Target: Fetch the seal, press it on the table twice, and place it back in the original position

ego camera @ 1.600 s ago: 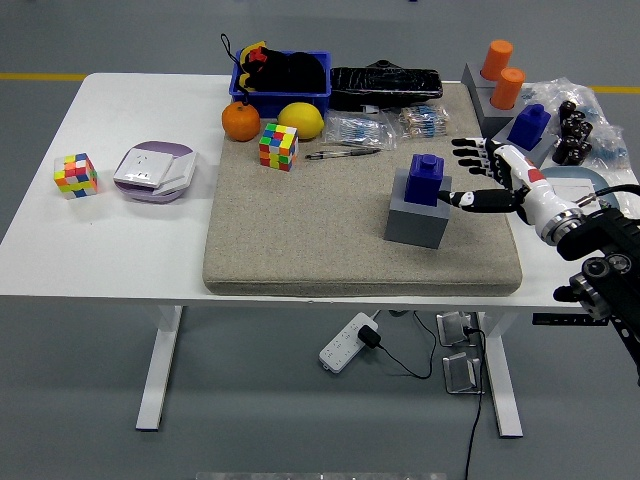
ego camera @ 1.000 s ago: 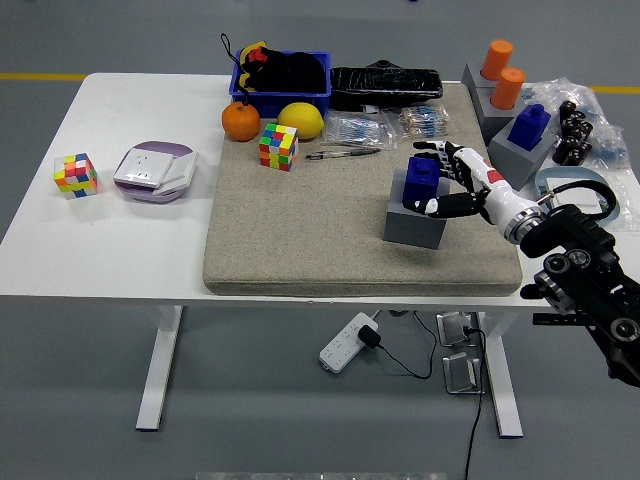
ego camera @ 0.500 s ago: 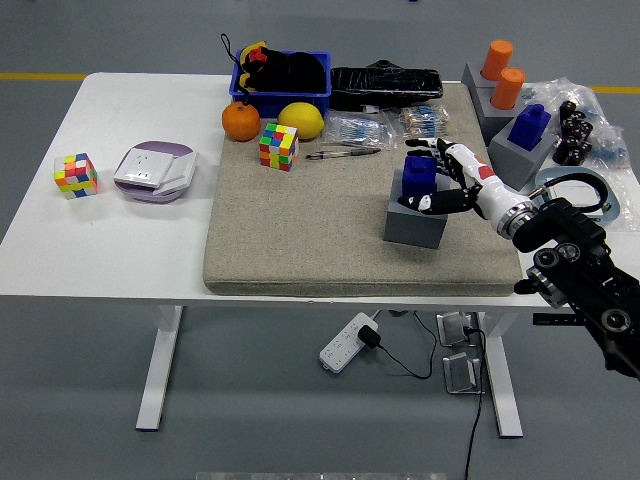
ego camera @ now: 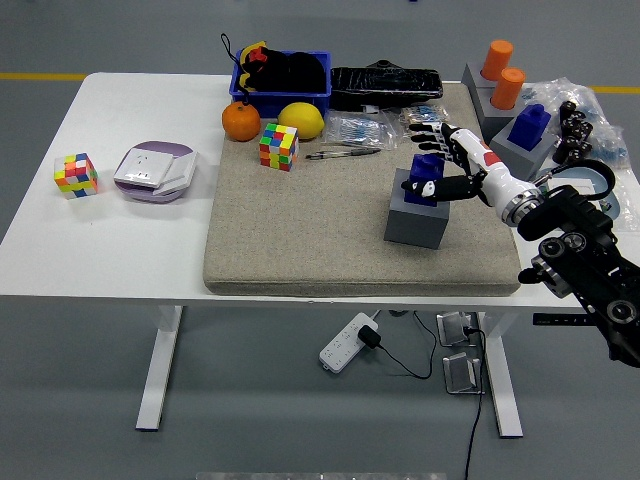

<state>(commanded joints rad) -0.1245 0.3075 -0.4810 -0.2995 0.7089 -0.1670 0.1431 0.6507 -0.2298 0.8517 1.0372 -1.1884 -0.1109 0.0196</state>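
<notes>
The blue seal (ego camera: 428,167) stands in the top of a grey block (ego camera: 412,224) on the right part of the beige mat (ego camera: 300,230). My right hand (ego camera: 421,160) reaches in from the right and is open around the seal. The fingers (ego camera: 436,130) are behind it and the thumb (ego camera: 416,188) is in front at its base. The seal still sits at the block's top. The left arm is out of view.
A second blue seal on a grey block (ego camera: 529,124) and two orange cylinders (ego camera: 503,72) stand at the far right. A Rubik's cube (ego camera: 279,146), an orange (ego camera: 240,120), a lemon (ego camera: 301,120), pens (ego camera: 342,153) and a blue bin (ego camera: 282,78) lie at the back.
My right hand has moved left from beside the grey block and put its open fingers and thumb around the blue seal.
</notes>
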